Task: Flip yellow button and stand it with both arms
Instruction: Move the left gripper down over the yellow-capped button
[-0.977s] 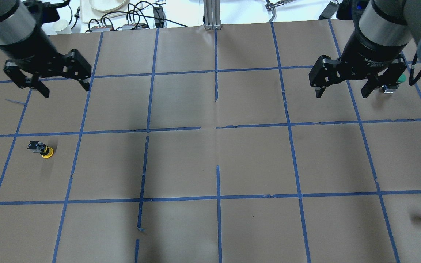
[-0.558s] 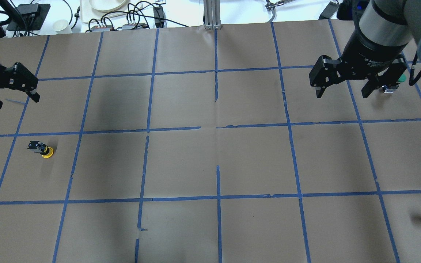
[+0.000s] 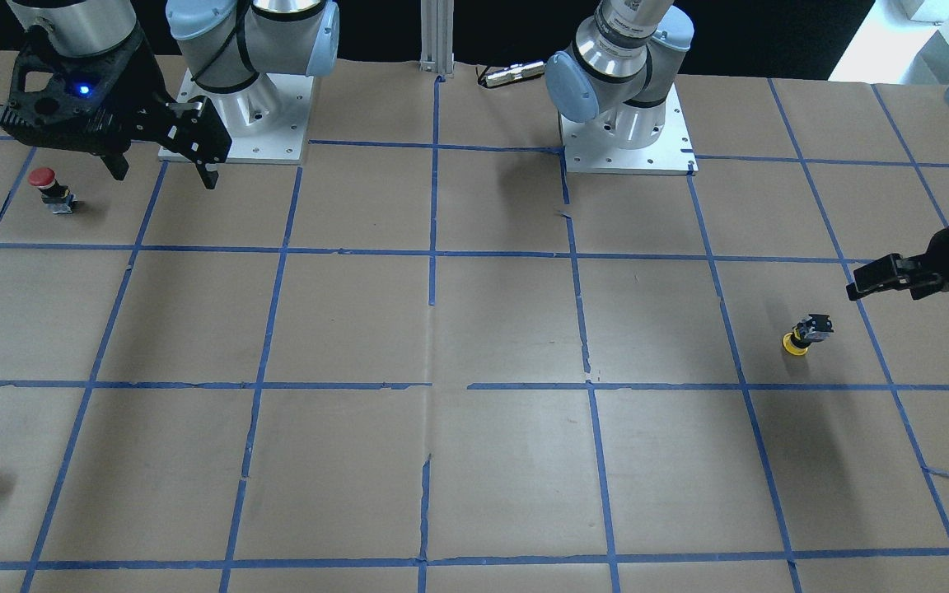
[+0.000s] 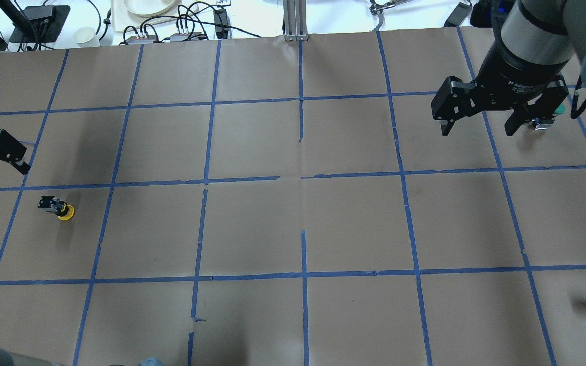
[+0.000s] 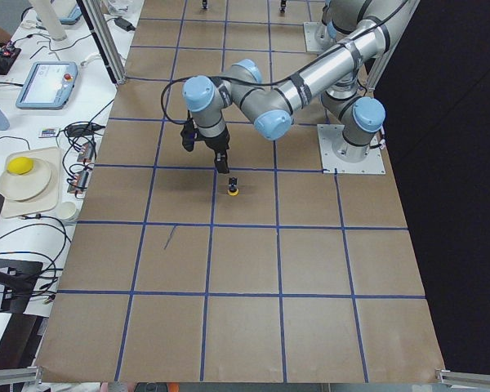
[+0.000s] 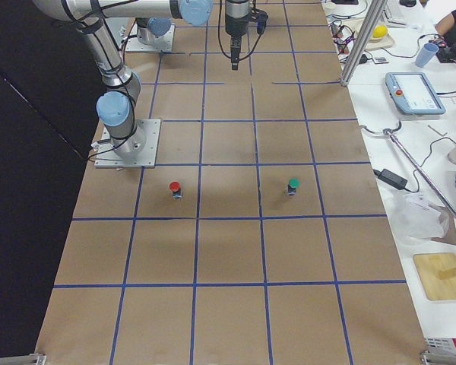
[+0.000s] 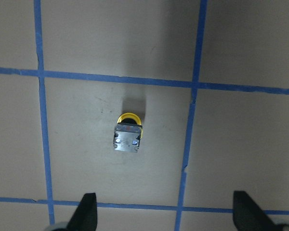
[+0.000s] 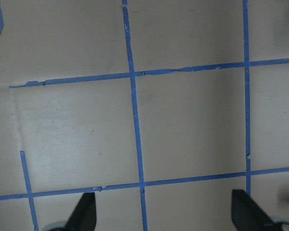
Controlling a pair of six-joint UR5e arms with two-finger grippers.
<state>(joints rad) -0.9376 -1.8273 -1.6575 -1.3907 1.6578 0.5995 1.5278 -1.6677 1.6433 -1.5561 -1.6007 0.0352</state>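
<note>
Bench (image 4: 293,223): brown paper, blue tape grid. Left gripper (image 7: 166,214): jaws spread wide and empty. The yellow button (image 7: 127,138) sits ahead of them, off-centre to the gap and untouched; likely lining up a pick. Right gripper (image 4: 476,127): jaws spread, empty, well apart from it, probably parked for its turn. Yellow button rests on its cap with the body tilted up, so not yet flipped.

Left pincer (image 7: 164,208) agape, right pincer (image 4: 477,130) agape
</note>
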